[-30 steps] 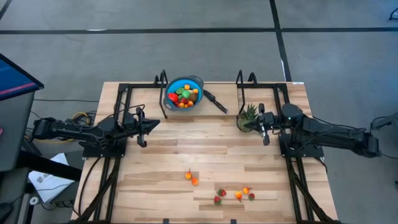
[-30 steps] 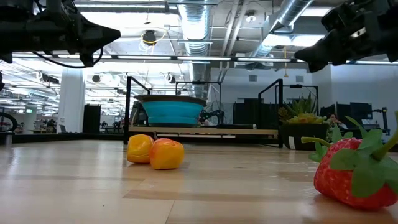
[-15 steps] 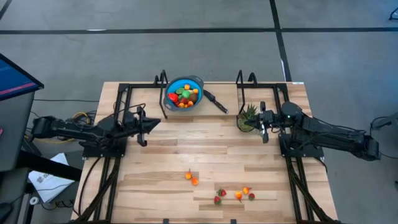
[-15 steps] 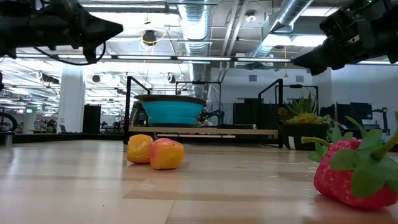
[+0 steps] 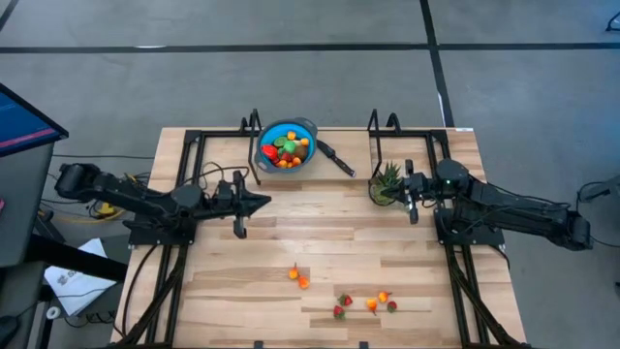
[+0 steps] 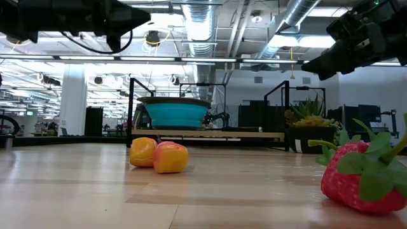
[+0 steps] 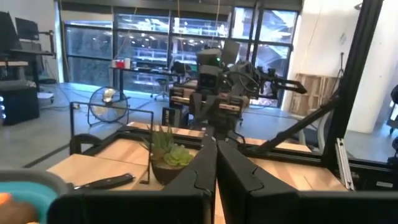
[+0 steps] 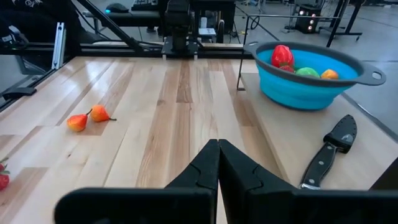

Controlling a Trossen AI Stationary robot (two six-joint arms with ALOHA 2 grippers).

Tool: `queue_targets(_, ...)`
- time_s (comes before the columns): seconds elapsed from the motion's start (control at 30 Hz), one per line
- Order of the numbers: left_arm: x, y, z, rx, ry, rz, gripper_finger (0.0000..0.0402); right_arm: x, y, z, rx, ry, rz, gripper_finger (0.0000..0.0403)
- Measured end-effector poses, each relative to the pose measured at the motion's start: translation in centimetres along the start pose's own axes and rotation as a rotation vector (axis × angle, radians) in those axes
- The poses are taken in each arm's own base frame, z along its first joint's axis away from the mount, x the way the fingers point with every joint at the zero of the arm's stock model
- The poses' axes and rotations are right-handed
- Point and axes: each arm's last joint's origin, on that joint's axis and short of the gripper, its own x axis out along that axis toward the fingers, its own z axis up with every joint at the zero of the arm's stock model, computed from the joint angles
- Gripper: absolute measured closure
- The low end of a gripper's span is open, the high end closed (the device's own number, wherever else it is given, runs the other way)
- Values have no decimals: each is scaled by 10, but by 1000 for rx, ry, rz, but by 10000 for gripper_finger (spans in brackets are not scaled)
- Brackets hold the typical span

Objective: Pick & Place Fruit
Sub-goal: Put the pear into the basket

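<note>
Over the table (image 5: 242, 242), high view: left gripper (image 5: 263, 203) pressed together mid-table, right gripper (image 5: 399, 190) pressed together beside plant (image 5: 386, 181), near right edge | fruit (image 5: 297, 277) loose near front edge, more in blue bowl (image 5: 287, 143) at back edge | low view: strawberry (image 6: 365, 175) nearest, two orange pieces (image 6: 159, 154) touching | right wrist view: knife (image 8: 326, 152) beside bowl.

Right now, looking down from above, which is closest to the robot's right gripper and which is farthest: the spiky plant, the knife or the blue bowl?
From the right gripper:
1. Spiky plant, right beside it.
2. Knife, farther toward the table's middle.
3. Blue bowl, farthest, at the table's back edge.
</note>
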Motion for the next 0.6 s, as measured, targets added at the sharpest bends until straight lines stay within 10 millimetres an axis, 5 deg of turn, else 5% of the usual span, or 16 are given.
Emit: queue_targets(0.6, 13, -70, 9, 113, 48, 35, 399, 0, 0, 1, 75, -10, -1, 403)
